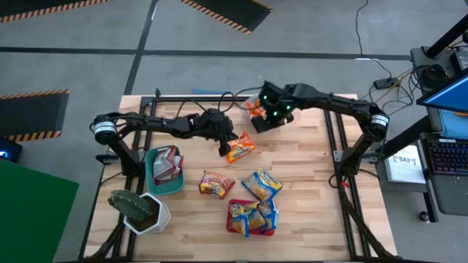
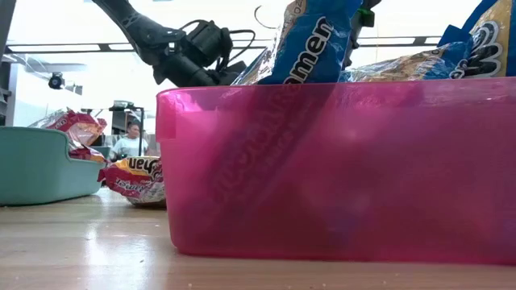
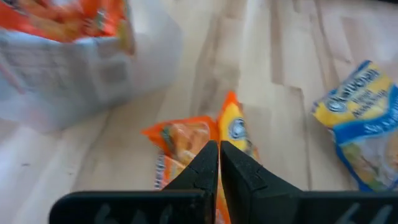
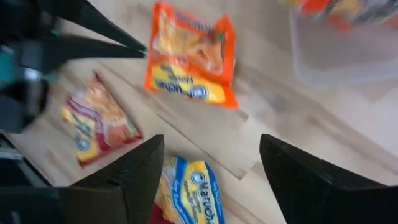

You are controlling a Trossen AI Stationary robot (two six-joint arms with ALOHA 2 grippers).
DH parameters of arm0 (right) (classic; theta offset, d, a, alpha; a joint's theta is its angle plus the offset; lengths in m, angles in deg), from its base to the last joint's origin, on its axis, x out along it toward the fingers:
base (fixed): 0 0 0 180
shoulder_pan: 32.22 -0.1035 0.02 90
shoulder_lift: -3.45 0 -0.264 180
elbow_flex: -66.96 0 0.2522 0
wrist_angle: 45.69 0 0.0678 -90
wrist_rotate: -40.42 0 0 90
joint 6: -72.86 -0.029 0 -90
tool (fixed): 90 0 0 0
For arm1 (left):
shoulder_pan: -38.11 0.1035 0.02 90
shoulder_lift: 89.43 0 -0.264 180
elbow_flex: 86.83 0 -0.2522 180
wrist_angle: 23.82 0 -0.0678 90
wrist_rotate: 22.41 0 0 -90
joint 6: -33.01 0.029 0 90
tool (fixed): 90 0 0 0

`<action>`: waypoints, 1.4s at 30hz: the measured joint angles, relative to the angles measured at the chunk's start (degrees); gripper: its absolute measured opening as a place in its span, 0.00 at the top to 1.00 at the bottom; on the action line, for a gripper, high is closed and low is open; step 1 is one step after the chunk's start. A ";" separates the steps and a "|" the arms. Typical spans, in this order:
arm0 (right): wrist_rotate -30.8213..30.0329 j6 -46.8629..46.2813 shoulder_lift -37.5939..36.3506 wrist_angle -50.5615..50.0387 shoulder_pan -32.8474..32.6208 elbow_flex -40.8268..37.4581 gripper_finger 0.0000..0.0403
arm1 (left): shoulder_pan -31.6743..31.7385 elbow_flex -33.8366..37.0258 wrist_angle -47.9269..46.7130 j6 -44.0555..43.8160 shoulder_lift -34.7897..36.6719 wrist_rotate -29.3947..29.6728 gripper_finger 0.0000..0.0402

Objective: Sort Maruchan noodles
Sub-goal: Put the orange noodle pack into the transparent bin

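Far left, near edge: potted cactus (image 1: 134, 207). Beside it, teal bin (image 1: 152, 183) holds silver/red packet (image 1: 167, 164). Left gripper (image 1: 223, 149), mid-table, fingers (image 3: 205, 163) shut above orange packet (image 1: 241, 147) (packet lies on wood). Red packet (image 1: 216, 184) loose on table, near side of centre. Red bin (image 1: 234, 207) at near centre holds blue-and-yellow packets (image 1: 251, 217); one more blue-and-yellow packet (image 1: 262, 183) lies just beyond it. Clear bin (image 1: 252, 111) at far edge holds orange packets. Right gripper (image 1: 262, 122) hovers there, fingers (image 4: 308, 180) spread wide, holding nothing.
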State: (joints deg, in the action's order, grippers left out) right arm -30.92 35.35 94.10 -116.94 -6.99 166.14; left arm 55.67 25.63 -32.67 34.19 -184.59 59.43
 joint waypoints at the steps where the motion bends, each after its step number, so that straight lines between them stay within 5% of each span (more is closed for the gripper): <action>1: 0.04 -0.12 0.42 0.13 -0.41 -0.76 0.36 | -0.02 0.18 0.02 -0.06 -0.15 -0.67 1.00; 18: -3.84 -20.12 2.25 31.07 -5.37 -22.06 0.35 | 0.68 9.03 5.89 -0.16 -3.89 -1.39 1.00; 33: -6.86 -22.93 2.25 52.36 -5.88 -32.30 0.34 | 0.48 8.24 6.47 -1.73 -8.94 -1.66 1.00; 42: -8.73 -22.69 2.25 53.59 -6.13 -32.80 0.34 | 0.48 8.35 6.75 -1.73 -9.01 -1.84 1.00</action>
State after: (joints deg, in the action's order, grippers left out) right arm -39.65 12.66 96.36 -63.35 -13.12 133.34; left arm 56.15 33.98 -25.92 32.46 -193.59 57.59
